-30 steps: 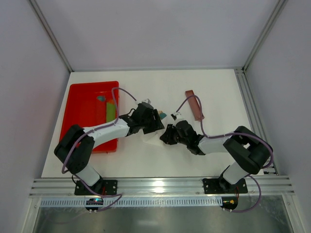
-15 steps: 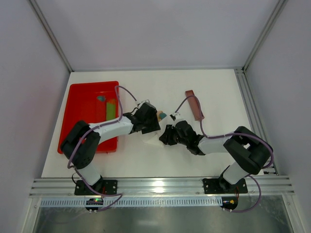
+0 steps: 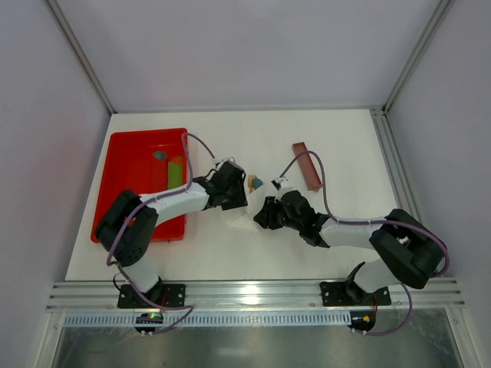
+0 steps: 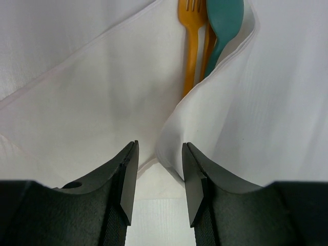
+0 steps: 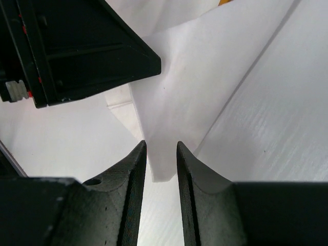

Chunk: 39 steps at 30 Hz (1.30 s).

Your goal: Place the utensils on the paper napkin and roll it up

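On the worktop (image 3: 345, 138), the paper napkin (image 4: 102, 102) wraps an orange fork (image 4: 190, 46) and teal spoon (image 4: 223, 20). The left hand (image 4: 160, 154), parted, straddles its fold. The right hand (image 5: 161, 154), spread round a corner, has swung its elbow outward.

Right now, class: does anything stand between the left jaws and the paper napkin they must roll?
Nothing visible does. The folded edge of the paper napkin lies in the gap between the open left jaws, with the orange fork and teal spoon tucked in the fold farther ahead.
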### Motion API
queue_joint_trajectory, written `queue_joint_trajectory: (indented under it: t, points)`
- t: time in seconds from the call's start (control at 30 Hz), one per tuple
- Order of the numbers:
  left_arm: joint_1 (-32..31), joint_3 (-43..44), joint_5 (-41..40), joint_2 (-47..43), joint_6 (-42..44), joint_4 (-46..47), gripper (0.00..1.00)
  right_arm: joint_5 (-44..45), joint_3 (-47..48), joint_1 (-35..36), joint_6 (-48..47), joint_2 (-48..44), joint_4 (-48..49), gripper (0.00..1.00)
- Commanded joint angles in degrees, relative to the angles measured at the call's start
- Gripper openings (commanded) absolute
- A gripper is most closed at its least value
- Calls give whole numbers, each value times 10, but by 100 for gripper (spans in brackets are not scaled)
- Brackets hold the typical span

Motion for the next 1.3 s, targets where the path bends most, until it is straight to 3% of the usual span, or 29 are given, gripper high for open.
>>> queue_joint_trajectory:
  t: [0.0,0.47,1.2,1.27]
  points:
    - [3,9,6,-3,9,11,44,14,-14,3,-14,-22,-6,32]
    - [3,-16,9,-22,14,17,32,-22,-18,7,-14,3,31,29]
    - [11,-21,9,-40,53,-3,33,-8,-25,8,-22,36,24,29]
    - [12,-24,10,-39,55,-3,29,-9,-24,8,-21,36,24,29]
